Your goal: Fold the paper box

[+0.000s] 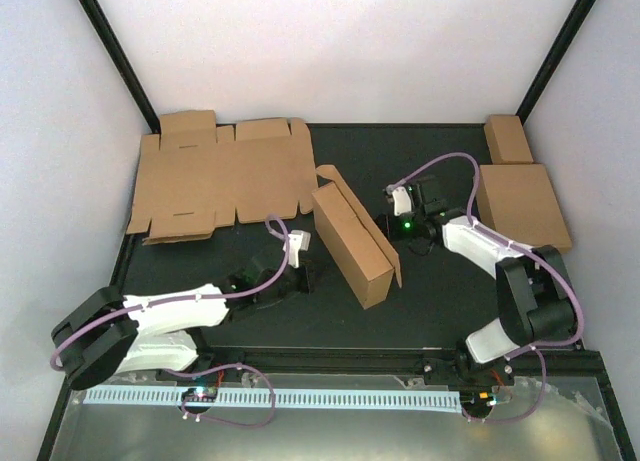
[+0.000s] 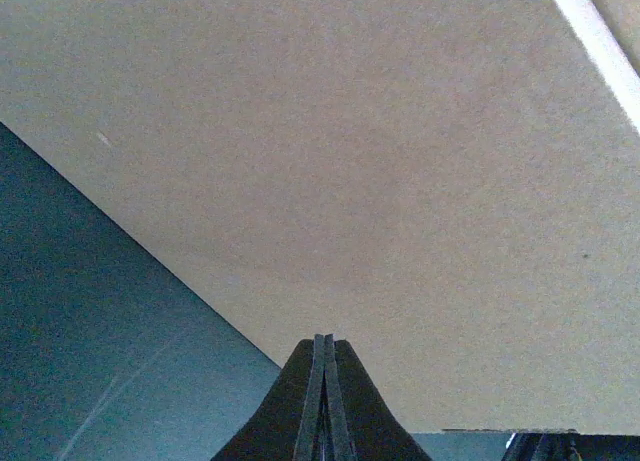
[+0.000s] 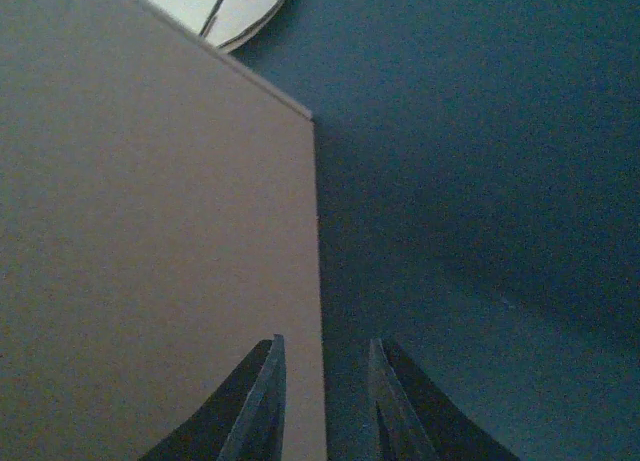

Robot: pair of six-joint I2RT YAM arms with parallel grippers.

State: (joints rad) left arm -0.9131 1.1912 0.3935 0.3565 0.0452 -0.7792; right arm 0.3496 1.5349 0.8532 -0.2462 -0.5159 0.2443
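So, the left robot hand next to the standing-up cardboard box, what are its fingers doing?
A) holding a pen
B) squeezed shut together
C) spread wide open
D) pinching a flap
B: in the left wrist view the left gripper has its two fingers pressed flat together with no gap and nothing between them, pointing at the plain brown wall of the paper box.
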